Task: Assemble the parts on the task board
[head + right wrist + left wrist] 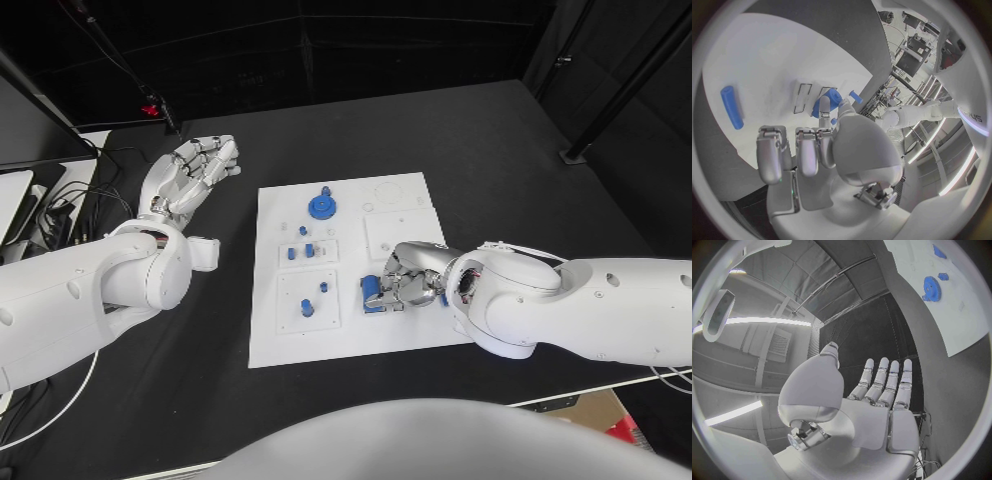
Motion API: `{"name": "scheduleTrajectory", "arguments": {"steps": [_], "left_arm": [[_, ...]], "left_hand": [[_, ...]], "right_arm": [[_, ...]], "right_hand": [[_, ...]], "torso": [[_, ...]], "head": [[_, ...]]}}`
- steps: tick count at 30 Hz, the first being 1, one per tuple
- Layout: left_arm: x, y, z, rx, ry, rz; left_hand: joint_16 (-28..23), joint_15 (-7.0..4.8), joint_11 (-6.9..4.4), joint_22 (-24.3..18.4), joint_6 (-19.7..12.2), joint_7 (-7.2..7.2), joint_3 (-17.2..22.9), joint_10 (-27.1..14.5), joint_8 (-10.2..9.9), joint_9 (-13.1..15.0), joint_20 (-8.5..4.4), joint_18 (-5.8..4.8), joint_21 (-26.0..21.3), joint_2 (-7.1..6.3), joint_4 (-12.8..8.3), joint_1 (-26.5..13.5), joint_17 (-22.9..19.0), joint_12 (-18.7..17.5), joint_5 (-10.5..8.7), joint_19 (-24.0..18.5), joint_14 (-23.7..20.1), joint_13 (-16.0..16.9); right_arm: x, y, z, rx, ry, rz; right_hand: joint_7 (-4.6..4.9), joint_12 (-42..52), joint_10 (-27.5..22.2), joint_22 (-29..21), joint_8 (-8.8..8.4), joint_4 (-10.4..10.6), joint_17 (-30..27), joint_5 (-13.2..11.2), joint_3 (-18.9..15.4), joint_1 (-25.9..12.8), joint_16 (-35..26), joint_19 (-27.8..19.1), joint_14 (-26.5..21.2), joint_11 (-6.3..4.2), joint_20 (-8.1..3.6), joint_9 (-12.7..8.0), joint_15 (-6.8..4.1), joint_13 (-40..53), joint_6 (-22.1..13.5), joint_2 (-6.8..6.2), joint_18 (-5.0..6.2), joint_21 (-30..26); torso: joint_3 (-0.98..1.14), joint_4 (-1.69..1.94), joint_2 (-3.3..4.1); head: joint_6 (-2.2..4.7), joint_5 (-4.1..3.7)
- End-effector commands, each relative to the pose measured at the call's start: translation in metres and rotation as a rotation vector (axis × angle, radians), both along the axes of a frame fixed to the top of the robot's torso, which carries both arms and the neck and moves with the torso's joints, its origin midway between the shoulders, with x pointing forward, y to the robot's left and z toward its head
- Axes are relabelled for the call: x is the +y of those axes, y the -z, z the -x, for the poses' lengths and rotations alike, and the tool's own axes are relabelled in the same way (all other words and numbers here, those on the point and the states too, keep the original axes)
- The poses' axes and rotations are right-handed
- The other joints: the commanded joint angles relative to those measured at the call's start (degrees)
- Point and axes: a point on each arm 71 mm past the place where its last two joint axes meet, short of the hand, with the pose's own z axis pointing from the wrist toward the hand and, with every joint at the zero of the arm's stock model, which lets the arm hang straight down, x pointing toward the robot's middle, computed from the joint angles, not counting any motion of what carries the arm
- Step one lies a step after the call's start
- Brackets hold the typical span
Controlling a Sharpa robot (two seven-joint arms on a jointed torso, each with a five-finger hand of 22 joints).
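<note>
The white task board (346, 330) lies mid-table. A blue gear (323, 207) sits near its far end, with small blue parts (302, 232) below it and two more (306, 305) in a square plate nearer me. My right hand (408, 277) rests on the board's right half, thumb and one finger pinching a blue part (372, 292), the other fingers curled in. The right wrist view shows that hand (817, 145), the blue part (826, 102) and a blue cylinder (732, 106) lying loose on the board. My left hand (195, 170) is flat and open over the black table, left of the board; its fingers (882, 382) are straight, and the gear (931, 287) shows far off.
Cables and equipment (43, 205) crowd the table's left edge behind my left arm. A black stand foot (577, 155) sits at the far right. The board's far right part (397, 195) holds a white square plate and faint outlines.
</note>
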Motion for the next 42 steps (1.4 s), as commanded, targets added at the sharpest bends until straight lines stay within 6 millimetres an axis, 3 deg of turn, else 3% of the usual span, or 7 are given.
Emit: {"name": "scheduleTrajectory", "arguments": {"steps": [1, 24, 26, 29, 33, 38, 42], "left_arm": [[-0.001, -0.008, 0.002, -0.097, 0.02, 0.031], [-0.002, -0.007, 0.002, -0.094, 0.023, 0.031], [-0.002, -0.007, 0.002, -0.093, 0.023, 0.032], [-0.002, -0.007, 0.002, -0.093, 0.023, 0.031], [-0.002, -0.007, 0.001, -0.094, 0.022, 0.031], [-0.003, -0.006, 0.001, -0.094, 0.023, 0.03], [-0.004, -0.006, 0.001, -0.093, 0.025, 0.031]], "left_hand": [[0.35, 0.04, -0.04, -0.09, -0.46, 8.61, 0.22, -0.5, 0.19, -0.05, -0.02, -0.9, -0.33, 0.49, -0.05, -0.06, -0.05, 0.33, 0.16, -0.26, -0.26, -0.05], [0.35, 0.04, -0.04, -0.09, -0.46, 8.61, 0.22, -0.5, 0.19, -0.05, -0.02, -0.9, -0.33, 0.49, -0.05, -0.06, -0.05, 0.33, 0.16, -0.26, -0.26, -0.05], [0.35, 0.04, -0.04, -0.09, -0.46, 8.61, 0.22, -0.5, 0.19, -0.05, -0.02, -0.9, -0.33, 0.49, -0.05, -0.06, -0.05, 0.33, 0.16, -0.26, -0.26, -0.05], [0.35, 0.04, -0.04, -0.09, -0.46, 8.61, 0.22, -0.5, 0.19, -0.05, -0.02, -0.9, -0.33, 0.49, -0.05, -0.06, -0.05, 0.33, 0.16, -0.26, -0.26, -0.05], [0.35, 0.04, -0.04, -0.09, -0.46, 8.61, 0.22, -0.5, 0.19, -0.05, -0.02, -0.9, -0.33, 0.49, -0.05, -0.06, -0.05, 0.33, 0.16, -0.26, -0.26, -0.05], [0.35, 0.04, -0.04, -0.09, -0.46, 8.61, 0.22, -0.5, 0.19, -0.05, -0.02, -0.9, -0.33, 0.49, -0.05, -0.06, -0.05, 0.33, 0.16, -0.26, -0.26, -0.05], [0.47, 0.04, -0.04, -0.04, -0.49, 8.61, 0.16, -0.53, 0.29, -0.1, -0.02, -0.9, -0.31, 0.56, -0.05, -0.01, -0.2, 0.46, 0.24, -0.24, -0.27, -0.12]], "right_arm": [[-0.001, 0.002, 0.001, 0.015, -0.002, 0.027], [-0.005, -0.005, 0.0, -0.058, 0.018, -0.055], [-0.01, -0.009, -0.001, -0.101, 0.034, -0.11], [-0.021, -0.015, -0.001, -0.15, 0.057, -0.199], [-0.042, -0.021, -0.003, -0.213, 0.087, -0.284], [-0.063, -0.02, -0.005, -0.224, 0.121, -0.285], [-0.08, -0.017, -0.002, -0.185, 0.156, -0.229]], "right_hand": [[-0.11, 0.15, 6.07, 15.08, 0.36, 0.13, 15.06, 0.28, -0.22, 0.42, 0.14, 6.06, 5.96, -0.46, -0.32, 0.13, -0.48, 15.08, -0.45, 0.0, -0.42, 0.19], [0.37, 0.15, 6.07, 15.08, 0.35, 1.06, 15.06, 0.87, -1.33, 0.65, 0.14, 6.06, 5.96, -0.09, -0.22, 1.2, -0.32, 15.08, -1.8, 0.02, -0.42, 0.19], [1.0, 0.15, 6.07, 15.08, -0.16, 1.13, 15.06, 2.84, -2.21, -0.4, 0.14, 6.06, 5.96, 0.39, -0.08, 1.33, -0.06, 15.08, -3.34, -0.42, -0.42, 0.19], [3.21, 0.15, 6.07, 15.08, -1.75, 1.13, 15.06, 8.76, -3.86, -2.31, 0.14, 6.06, 5.96, 2.2, 0.72, 1.02, 1.13, 15.08, -9.64, -1.25, -0.42, 0.19], [4.86, 0.15, 6.07, 15.08, 0.28, 1.02, 15.06, 12.64, -5.22, -3.13, 0.14, 6.06, 5.96, 3.82, 2.32, 1.93, 2.93, 15.08, -15.36, -1.42, -0.42, 0.19], [5.05, 0.15, 6.07, 15.08, 3.13, 1.05, 15.06, 13.1, -5.96, -3.05, 0.14, 6.06, 5.96, 4.12, 3.01, 2.89, 3.27, 15.08, -18.4, -1.53, -0.42, 0.19], [5.18, 0.15, 6.07, 15.08, 4.45, 1.1, 15.06, 13.16, -6.25, -3.16, 0.14, 6.06, 5.96, 4.26, 3.25, 3.23, 3.45, 15.08, -19.65, -1.44, -0.42, 0.19]], "torso": [[-0.01, -0.02, -0.01], [0.01, 0.02, 0.03], [0.03, 0.02, 0.03], [0.02, 0.08, 0.0], [-0.1, -0.04, -0.03], [-0.16, -0.06, -0.06], [0.05, 0.05, 0.09]], "head": [[0.0, -0.08], [0.0, -0.53], [0.0, -0.59], [0.0, -0.76], [0.0, -1.36], [0.0, -2.25], [0.0, -2.87]]}}
